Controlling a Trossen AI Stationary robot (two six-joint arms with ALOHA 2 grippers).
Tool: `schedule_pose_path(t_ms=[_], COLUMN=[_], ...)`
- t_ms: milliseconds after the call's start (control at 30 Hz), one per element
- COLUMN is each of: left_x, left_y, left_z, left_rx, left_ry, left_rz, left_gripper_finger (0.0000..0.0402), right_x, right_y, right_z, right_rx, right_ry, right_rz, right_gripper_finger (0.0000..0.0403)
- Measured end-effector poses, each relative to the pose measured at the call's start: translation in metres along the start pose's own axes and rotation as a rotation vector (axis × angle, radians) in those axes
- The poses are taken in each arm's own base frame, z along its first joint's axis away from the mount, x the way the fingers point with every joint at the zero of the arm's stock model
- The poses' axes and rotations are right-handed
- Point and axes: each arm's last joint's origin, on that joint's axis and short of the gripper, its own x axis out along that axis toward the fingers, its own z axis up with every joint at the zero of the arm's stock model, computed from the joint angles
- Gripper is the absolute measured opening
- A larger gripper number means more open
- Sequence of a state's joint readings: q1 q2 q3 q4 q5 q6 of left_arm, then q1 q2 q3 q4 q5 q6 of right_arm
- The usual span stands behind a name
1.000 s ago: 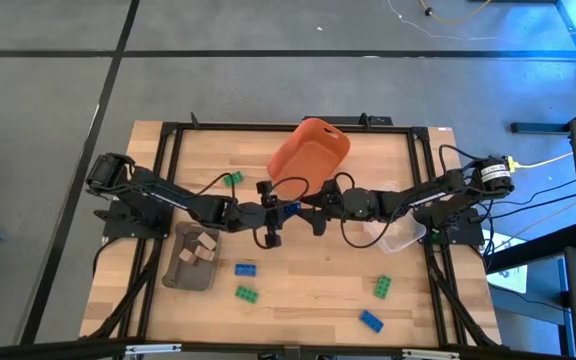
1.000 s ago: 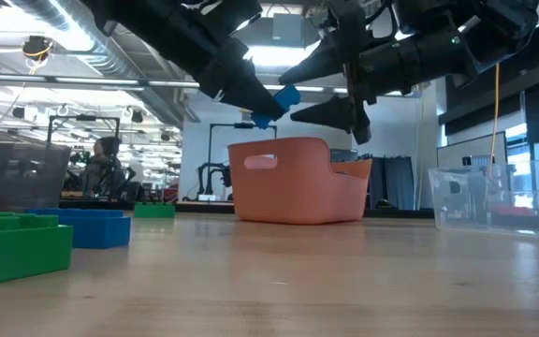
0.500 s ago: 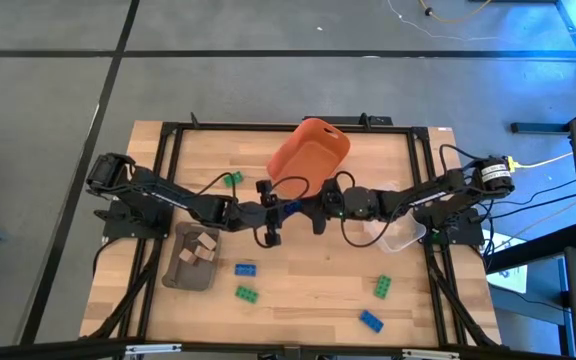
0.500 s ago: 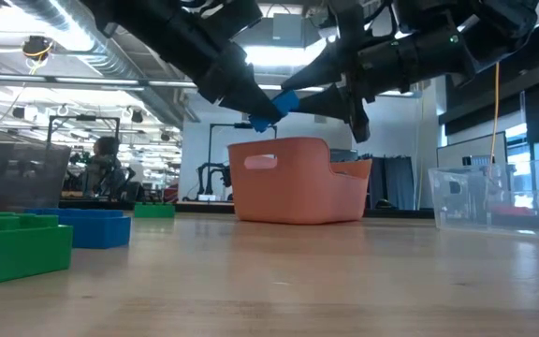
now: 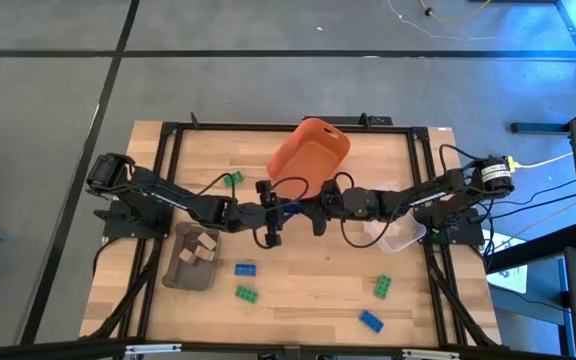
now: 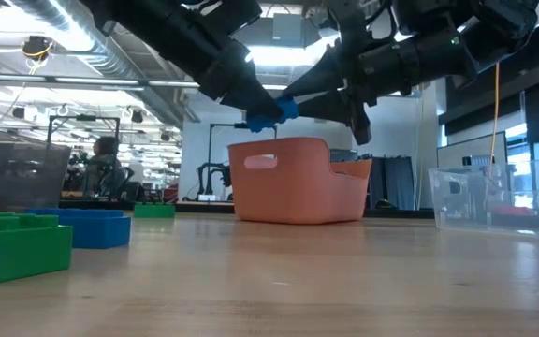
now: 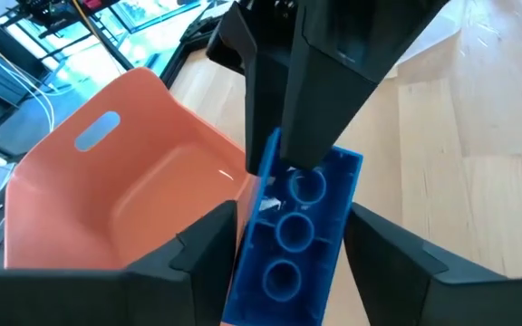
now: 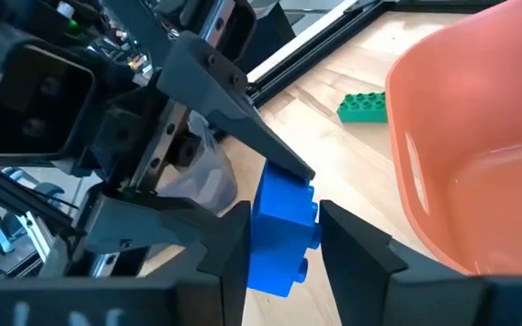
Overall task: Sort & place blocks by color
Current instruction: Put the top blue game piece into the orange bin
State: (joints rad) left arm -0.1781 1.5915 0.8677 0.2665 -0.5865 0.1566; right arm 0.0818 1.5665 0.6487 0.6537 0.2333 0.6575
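A blue block hangs in mid-air over the table's middle, in front of the orange bin. My right gripper comes from the table's right and is shut on the block. My left gripper comes from the left and is open. Its fingers stand on either side of the block's other end, with a sliver of table showing beside one finger. Two blue blocks and green blocks lie on the table. Tan blocks lie in the grey-brown tray. My left gripper has one finger close against the block's side; I cannot tell whether it touches. My right gripper pinches the block's end nearer the right arm between its two fingers, one on the studded face, one opposite. The fingers come nearly level from the table's right, along the block. The block is clear of the table.
A clear plastic container stands at the right, under the right arm. The orange bin stands upright at the far middle. A black frame runs round the tabletop. In the low view a person shows in the room behind.
My right gripper, open wide a second ago, has shut on the blue block held out by my left gripper. Both arms have stayed in place, and the block has kept its height.
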Motion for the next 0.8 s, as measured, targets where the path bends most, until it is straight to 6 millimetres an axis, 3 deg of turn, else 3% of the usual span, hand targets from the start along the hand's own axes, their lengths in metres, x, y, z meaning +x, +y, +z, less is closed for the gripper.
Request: schedule_pose_path(t_ms=[267, 667, 800], left_x=[-0.011, -0.076, -0.101], left_y=[-0.003, 0.005, 0.010], left_z=[0.007, 0.032, 0.026], left_rx=[0.027, 0.009, -0.031], left_ry=[-0.026, -0.118, -0.187], left_rz=[-0.004, -0.042, -0.046], left_gripper_finger=[0.0198, 0.0198, 0.0197], right_x=[-0.003, -0.024, -0.033], right_y=[0.001, 0.009, 0.010], right_z=[0.003, 0.024, 0.034], right_rx=[-0.041, -0.182, -0.240], right_ry=[-0.003, -0.063, -0.133], right_rz=[0.003, -0.051, -0.143], right_gripper_finger=[0.0106, 0.0101, 0.0099])
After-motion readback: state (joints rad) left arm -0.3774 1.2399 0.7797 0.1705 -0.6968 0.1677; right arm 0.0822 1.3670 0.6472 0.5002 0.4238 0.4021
